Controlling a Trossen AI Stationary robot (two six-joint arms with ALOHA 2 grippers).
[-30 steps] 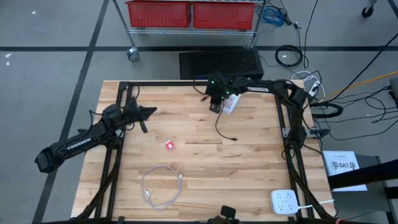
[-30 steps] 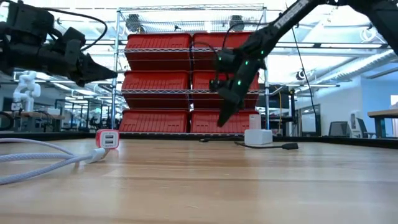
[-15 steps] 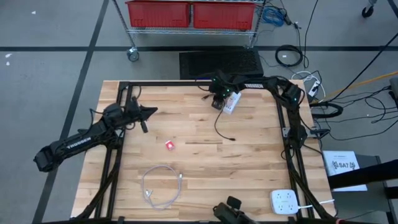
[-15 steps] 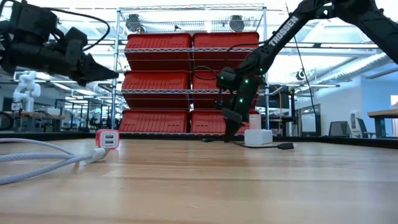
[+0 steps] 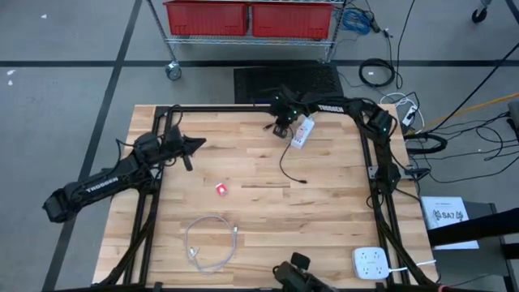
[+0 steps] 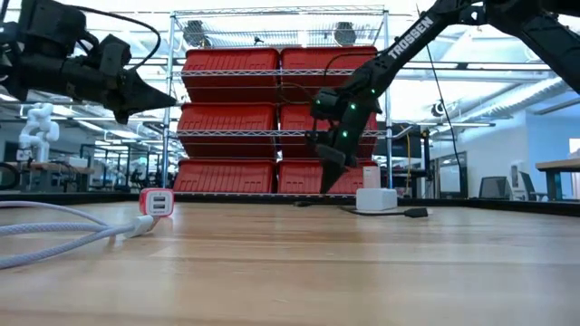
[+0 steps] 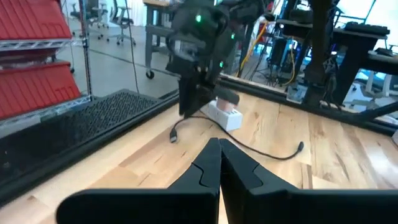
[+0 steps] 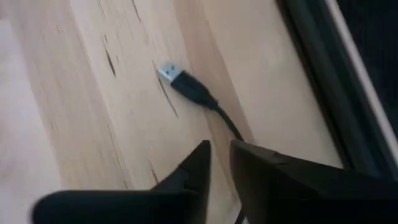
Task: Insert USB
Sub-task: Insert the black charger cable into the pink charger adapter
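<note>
Right pincer (image 5: pixel 281 130) in the high view has dropped to the tabletop's (image 5: pixel 268 219) far edge beside the white adapter (image 5: pixel 302 132), above the black cable's (image 5: pixel 285 162) far end. Low view: it has lifted slightly off the wood since half a second ago. Left wrist view: left pincer (image 7: pixel 219 163), pressed together, waits well apart. Right wrist view: fingers nearly together above the cord just behind the USB plug (image 8: pixel 180 79), so the cord isn't gripped
</note>
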